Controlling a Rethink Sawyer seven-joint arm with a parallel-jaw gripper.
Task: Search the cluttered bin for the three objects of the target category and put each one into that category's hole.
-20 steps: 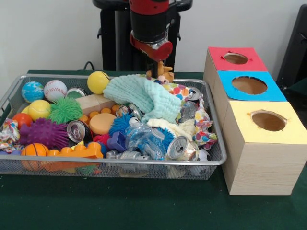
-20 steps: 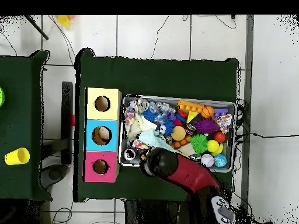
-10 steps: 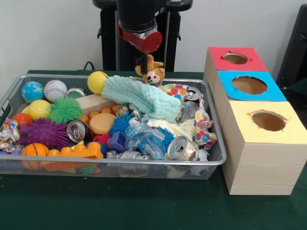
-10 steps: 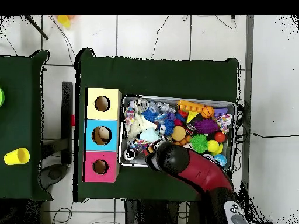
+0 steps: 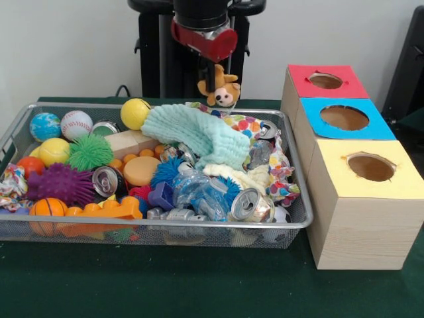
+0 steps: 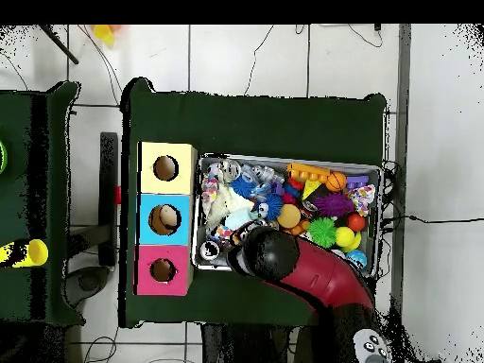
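Gripper: the gripper hangs above the bin's far rim, clamped on a small plush bear; the overhead view hides it under the red and black arm.
Bear: the bear dangles in the air, head down, clear of the clutter and just above the mint cloth's far end.
Bin: the wire-mesh bin sits on the green table, packed full.
Cloth: the mint cloth lies draped over the middle of the pile, running from the yellow ball towards the cans.
Balls: a yellow ball rests at the far rim; a globe ball and a baseball sit in the far left corner; a green spiky ball and a purple spiky ball lie nearer the front, with a small basketball at the front rim.
Cans: one can lies beside the purple spiky ball; another can lies at the front right corner.
Boxes: three wooden boxes stand in a row just right of the bin, each with a round hole on top: a red box farthest, a blue box in the middle, a yellow box nearest.
Holes: nothing pokes out of any of the three.
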